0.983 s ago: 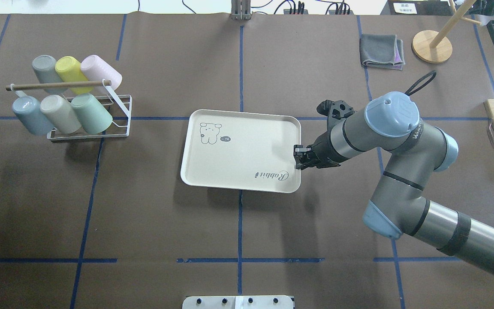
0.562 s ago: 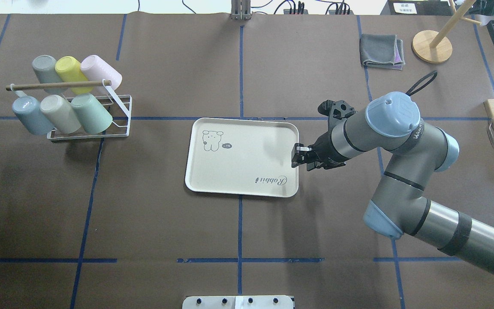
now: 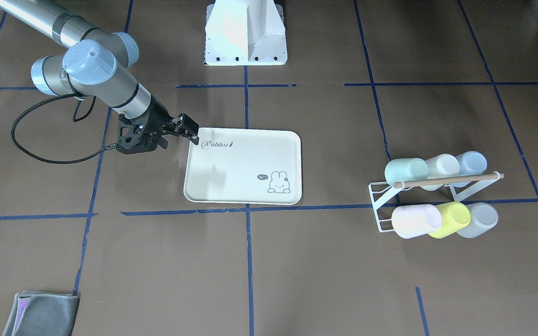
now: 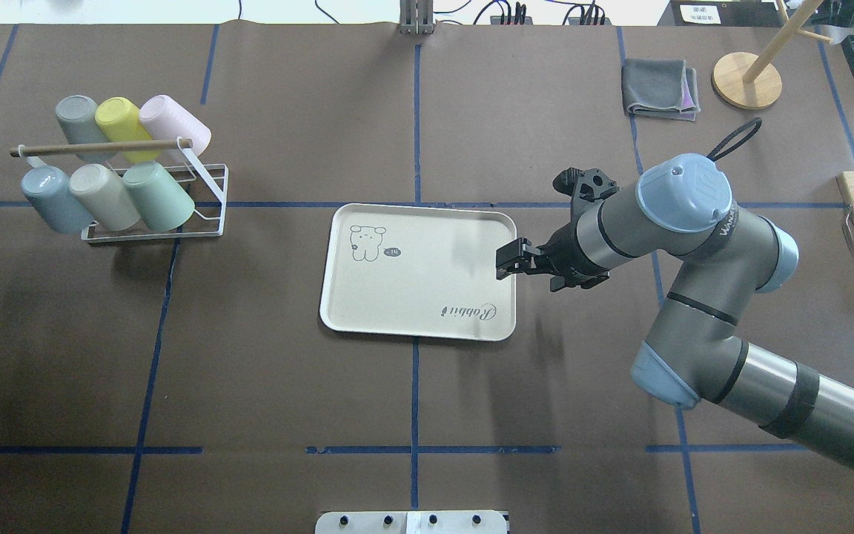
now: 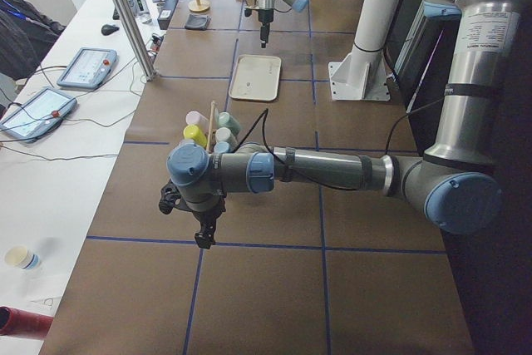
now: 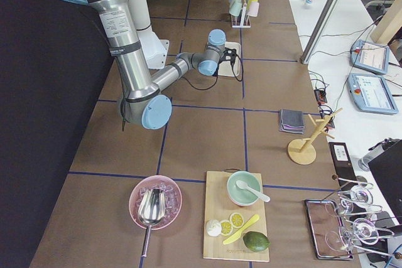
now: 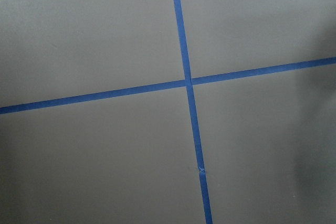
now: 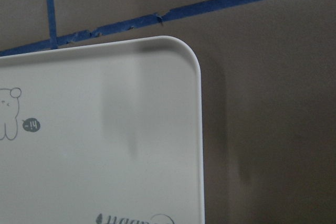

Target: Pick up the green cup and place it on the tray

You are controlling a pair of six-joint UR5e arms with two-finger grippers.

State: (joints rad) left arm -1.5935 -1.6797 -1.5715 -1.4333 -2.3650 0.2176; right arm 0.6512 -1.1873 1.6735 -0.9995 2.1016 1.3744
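Green cup (image 4: 160,196): laid on its side in the white wire rack (image 4: 156,235) at the left end of the bench (image 4: 286,415). It is placed at the end of the near row that lies closest to the tray, against a cream cup (image 4: 104,196), with a blue-grey cup (image 4: 47,199) beyond that.
Far row of the rack: a grey cup (image 4: 75,119), a yellow cup (image 4: 119,122) and a pink cup (image 4: 171,122) are laid side by side behind a wooden rod (image 4: 101,147).
Tray (image 4: 412,297): laid flat near the middle of the bench, well apart from the rack. The "Rabbit" script is printed at its near right corner and the bunny drawing at its far left corner.
Right tool (image 4: 502,263): held over the tray's right rim, just beyond the script and raised clear of the surface. Its fingers are seen wide open and nothing is held between them; a soft shadow is cast on the tray beneath.
Left tool (image 5: 202,239): shown only in the view from the bench's left end, pointed down over bare bench near a crossing of blue tape. Whether it is parted or closed cannot be told.
Left wrist view: only brown bench surface and two crossing tape lines are shown.
Far right of the bench: a folded grey cloth (image 4: 660,89) and a round wooden stand base (image 4: 747,78) are set near each other.
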